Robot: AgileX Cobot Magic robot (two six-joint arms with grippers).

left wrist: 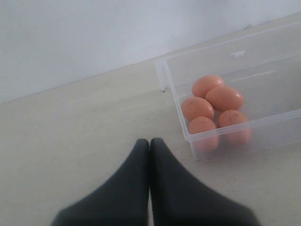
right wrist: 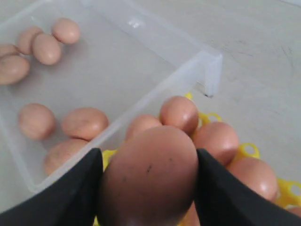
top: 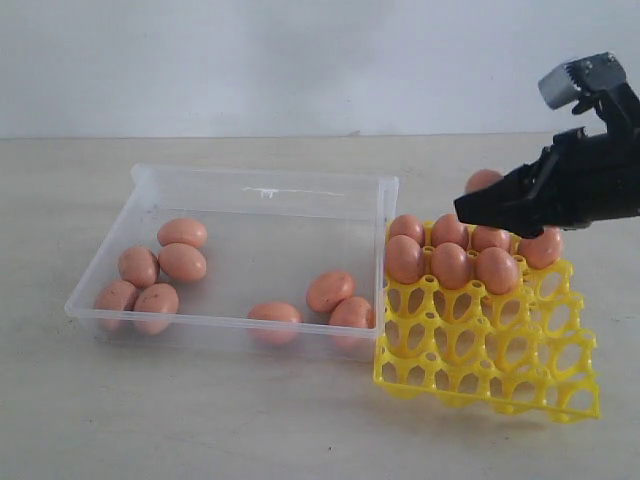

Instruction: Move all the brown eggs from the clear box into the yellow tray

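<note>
In the exterior view the right gripper [top: 488,206] reaches in from the right, its black fingers angled down and leftward above the far rows of the yellow tray [top: 500,372], and it is clamped on a brown egg [top: 484,180] that shows just over the fingers. Eight brown eggs [top: 183,262] lie in the clear box [top: 250,182]: five bunched at its left end and three near its right wall. Seven more sit in the tray, four in the far row and three in the next. The tray's two near rows of cups stand open, and the tray lies just beside the box's right wall on the table [top: 250,425]. In the left wrist view the left gripper [left wrist: 149,147] hangs over bare table with its fingers pressed together and nothing between them. It is near the box's corner [left wrist: 165,75], where five eggs [left wrist: 224,98] cluster against the end wall. In the right wrist view the gripper [right wrist: 148,156] holds the egg [right wrist: 150,190] squarely between both fingers [right wrist: 75,190]. At least four tray eggs [right wrist: 178,113] show just beyond it, and the box's corner [right wrist: 212,70] rises close by.
</note>
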